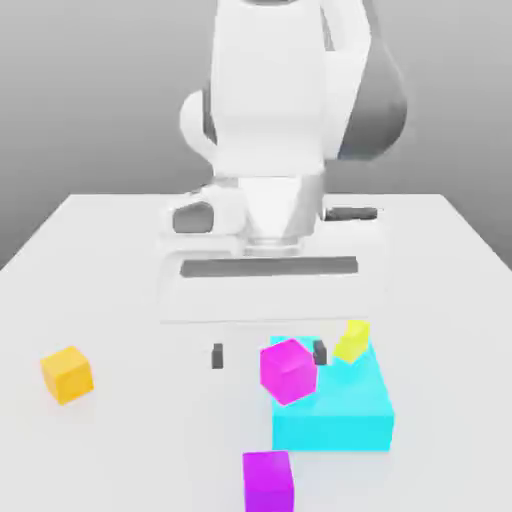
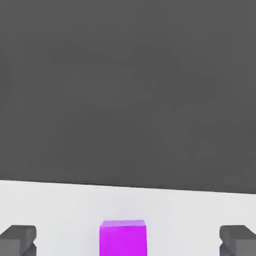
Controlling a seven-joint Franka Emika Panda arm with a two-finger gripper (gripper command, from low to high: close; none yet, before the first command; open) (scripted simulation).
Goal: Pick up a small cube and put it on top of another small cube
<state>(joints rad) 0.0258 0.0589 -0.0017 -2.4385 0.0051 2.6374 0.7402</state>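
A small violet-purple cube [image 1: 268, 481] rests on the white table near the front edge of the exterior view. My gripper [image 1: 268, 354] hangs low over the table behind it, open, its dark fingertips [image 1: 217, 355] wide apart and holding nothing. A pinker magenta cube [image 1: 288, 371] sits tilted on the big cyan block [image 1: 340, 410], close to the fingertip on the exterior view's right. In the hand view the violet cube [image 2: 123, 239] appears square-on, centred between the two fingertips [image 2: 18, 240] of the gripper [image 2: 127, 241], apart from both.
An orange cube [image 1: 67, 374] lies on the table [image 1: 110, 250] at the exterior view's left. A small yellow cube [image 1: 352, 341] rests on the cyan block's far corner. The arm's white body stands behind the gripper.
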